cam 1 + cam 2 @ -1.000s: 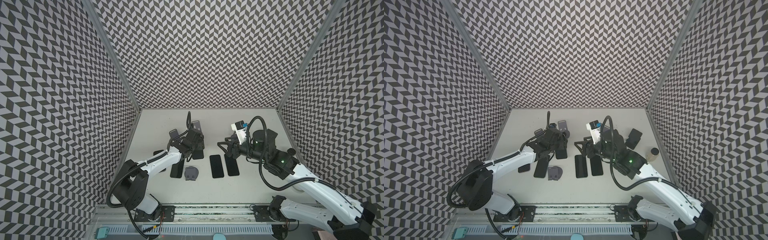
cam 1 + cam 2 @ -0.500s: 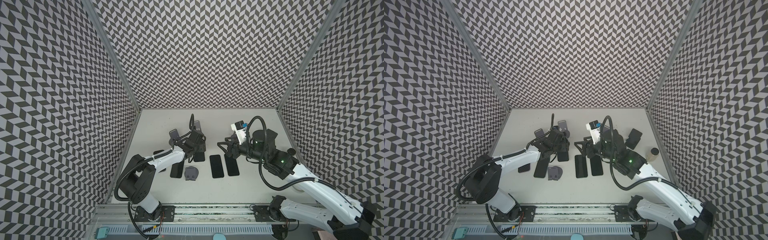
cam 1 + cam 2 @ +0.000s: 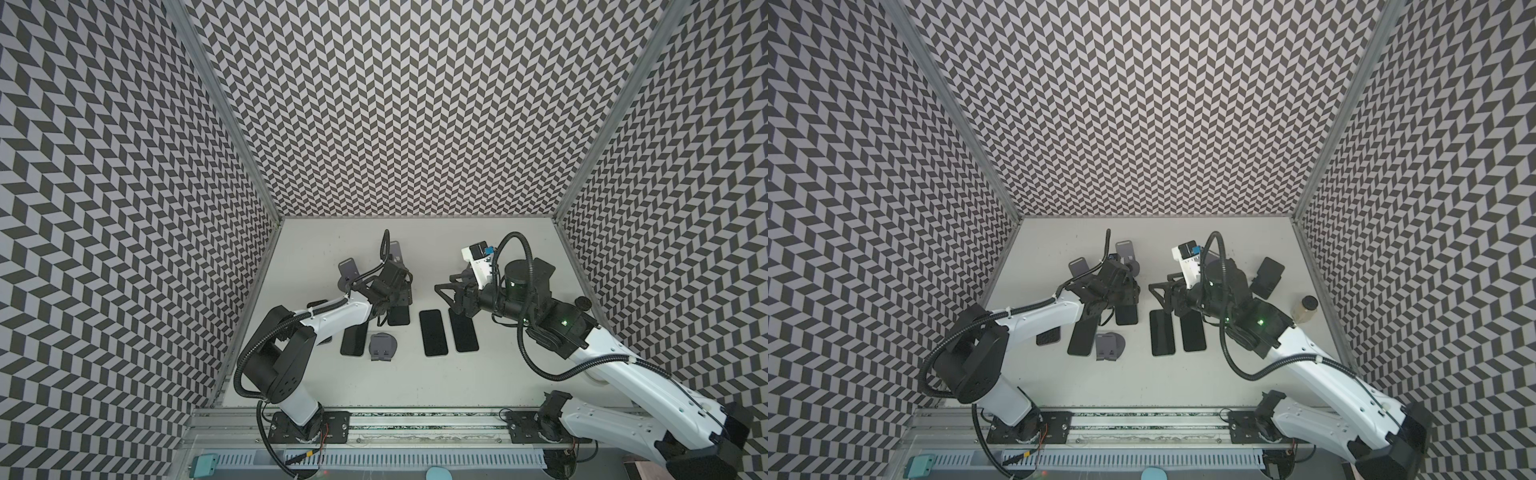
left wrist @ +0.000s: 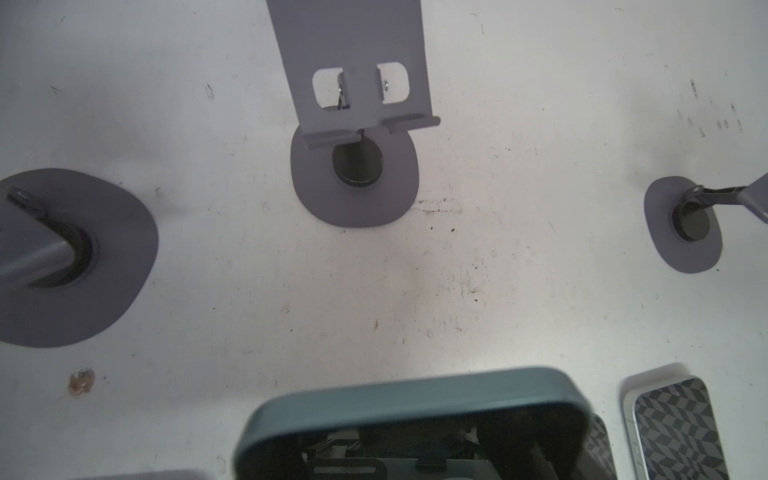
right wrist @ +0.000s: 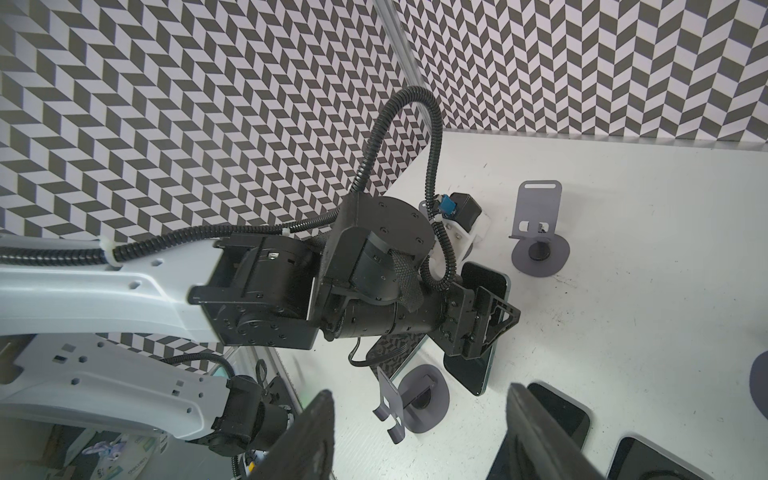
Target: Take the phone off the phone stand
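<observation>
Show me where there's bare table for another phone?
Bare: the wide strip of table between the flat phones and the front rail, and the strip along the back wall. Crowded: the middle row of phones and stands.

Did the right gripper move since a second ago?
No. The right gripper sits at the same spot as before, by the far end of the flat phone.

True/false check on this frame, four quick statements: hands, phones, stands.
1. The left hand grips a teal-edged phone. True.
2. The grey phone stand ahead of that phone holds a phone. False: its cradle is empty.
3. The right hand is shut on a phone. False: its fingers are apart, holding nothing.
4. On the table, two dark phones lie flat side by side. True.
</observation>
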